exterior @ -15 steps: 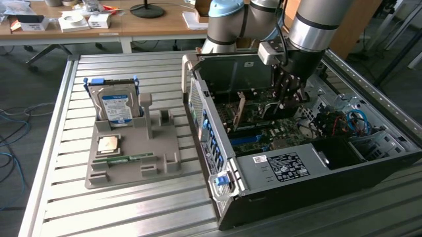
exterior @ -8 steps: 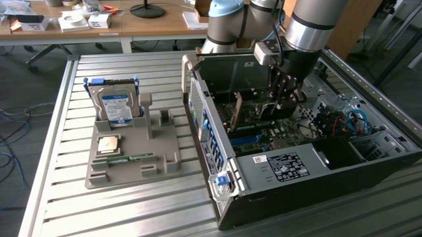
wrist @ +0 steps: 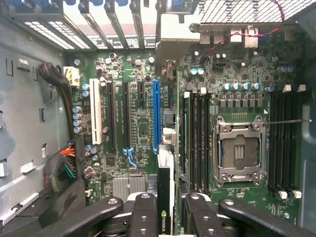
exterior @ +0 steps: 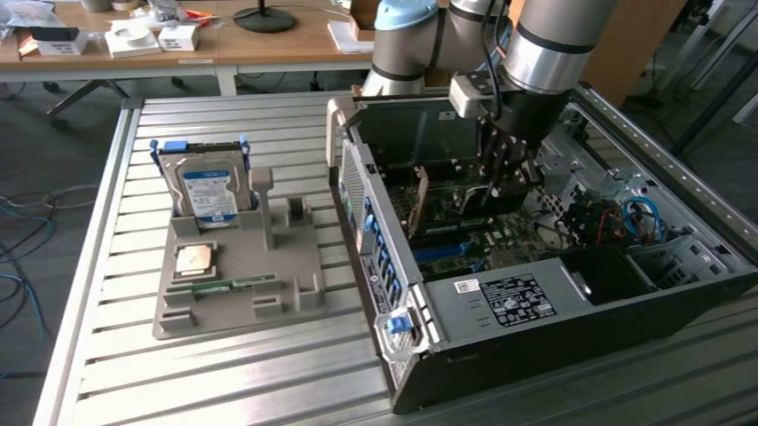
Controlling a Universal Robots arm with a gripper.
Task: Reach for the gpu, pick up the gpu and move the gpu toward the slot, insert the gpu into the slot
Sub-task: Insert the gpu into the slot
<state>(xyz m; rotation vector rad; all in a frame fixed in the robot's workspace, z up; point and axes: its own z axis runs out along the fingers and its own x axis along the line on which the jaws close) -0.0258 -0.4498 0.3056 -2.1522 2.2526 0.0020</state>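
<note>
My gripper (exterior: 503, 182) reaches down into the open computer case, over the green motherboard (exterior: 474, 235). In the wrist view the gripper (wrist: 170, 200) is shut on the gpu (wrist: 164, 197), a thin dark card seen edge-on with a green logo, its silver bracket end pointing toward the rear wall of the case. The card hangs above the board, apart from it and close beside the blue strip (wrist: 155, 116). Long black slots lie just past that strip; the slot (wrist: 126, 116) is one of them or the blue strip itself, and I cannot tell which one the card lines up with.
The silver CPU socket (wrist: 239, 150) and memory slots (wrist: 197, 143) lie on one side of the card, a cable bundle (wrist: 61, 170) on the other. Outside the case, a grey holder (exterior: 237, 275) carries a hard drive (exterior: 213, 191), a CPU chip (exterior: 195, 259) and a memory stick (exterior: 225, 286).
</note>
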